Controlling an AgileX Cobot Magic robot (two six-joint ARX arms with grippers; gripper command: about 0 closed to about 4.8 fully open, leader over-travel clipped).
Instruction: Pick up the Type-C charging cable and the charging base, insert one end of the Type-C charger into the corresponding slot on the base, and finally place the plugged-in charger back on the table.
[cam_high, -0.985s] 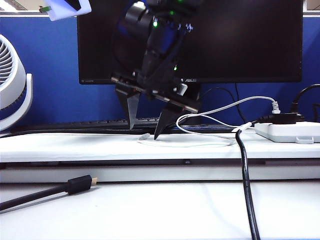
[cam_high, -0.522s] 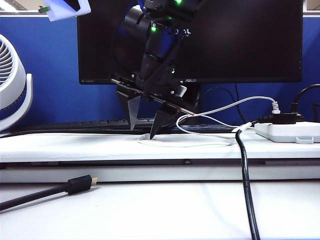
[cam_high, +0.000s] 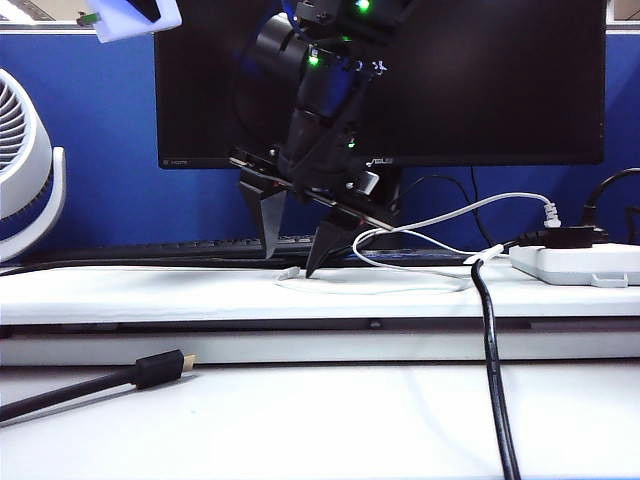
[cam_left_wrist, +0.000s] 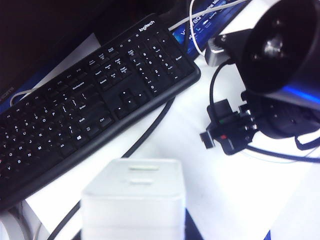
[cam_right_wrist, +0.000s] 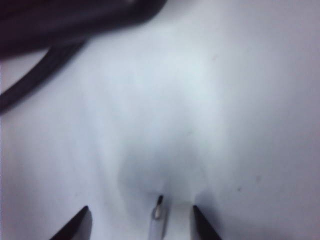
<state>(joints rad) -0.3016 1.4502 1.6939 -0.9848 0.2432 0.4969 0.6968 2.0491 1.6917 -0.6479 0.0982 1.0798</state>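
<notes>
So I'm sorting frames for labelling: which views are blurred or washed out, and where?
Right wrist view: soft all over, the plug between the open right gripper fingers barely resolved. Left wrist view: base blurred, table blown out, keyboard sharp. Exterior view: crisp, left gripper not seen.

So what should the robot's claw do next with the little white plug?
Probably close. The right gripper is low over the table's raised ledge, jaws open, with the Type-C charging cable's plug lying between its fingertips. The left gripper, out of sight, already holds the charging base up.
</notes>
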